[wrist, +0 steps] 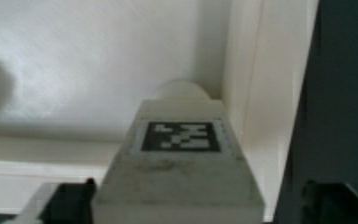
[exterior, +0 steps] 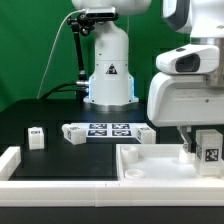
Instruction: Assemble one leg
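Note:
My gripper (exterior: 203, 152) is at the exterior view's right, low over the large white moulded tray-like piece (exterior: 150, 168). It is open around a leg (exterior: 210, 151), a small white post with a black-and-white tag facing out. In the wrist view the leg (wrist: 181, 150) fills the middle, tag up, with its tapered end against the tray's white inner surface (wrist: 69, 90) near a raised wall. The dark fingers (wrist: 62, 203) sit on both sides of the leg, around the gripper's middle (wrist: 185, 207). Another leg (exterior: 36, 137) stands on the black table at the exterior view's left.
The marker board (exterior: 100, 130) lies on the table behind the tray, with a small white block (exterior: 144, 133) at its right end. A white piece (exterior: 9, 162) sits at the front left. The robot's white base (exterior: 108, 70) stands at the back.

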`<act>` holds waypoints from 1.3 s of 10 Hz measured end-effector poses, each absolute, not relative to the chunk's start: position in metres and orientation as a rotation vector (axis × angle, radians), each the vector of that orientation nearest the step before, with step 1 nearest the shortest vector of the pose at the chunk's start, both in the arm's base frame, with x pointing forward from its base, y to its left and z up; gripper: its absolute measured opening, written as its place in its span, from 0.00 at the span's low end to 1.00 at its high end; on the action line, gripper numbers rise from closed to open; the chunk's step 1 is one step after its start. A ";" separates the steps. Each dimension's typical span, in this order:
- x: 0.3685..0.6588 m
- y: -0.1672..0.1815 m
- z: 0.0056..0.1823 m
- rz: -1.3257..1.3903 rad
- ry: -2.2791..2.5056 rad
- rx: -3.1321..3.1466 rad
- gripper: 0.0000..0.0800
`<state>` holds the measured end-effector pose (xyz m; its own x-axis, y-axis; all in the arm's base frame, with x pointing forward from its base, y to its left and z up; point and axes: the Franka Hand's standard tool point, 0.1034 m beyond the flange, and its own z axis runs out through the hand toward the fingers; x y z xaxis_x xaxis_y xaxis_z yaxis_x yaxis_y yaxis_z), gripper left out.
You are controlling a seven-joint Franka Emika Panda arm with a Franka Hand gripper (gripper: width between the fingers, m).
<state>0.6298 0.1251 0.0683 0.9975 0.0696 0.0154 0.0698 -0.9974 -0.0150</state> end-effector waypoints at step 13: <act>0.631 0.115 0.066 -0.008 1.258 -2.781 0.36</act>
<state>0.6311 0.1145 0.0665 0.6611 -0.7496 -0.0321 -0.7491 -0.6572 -0.0830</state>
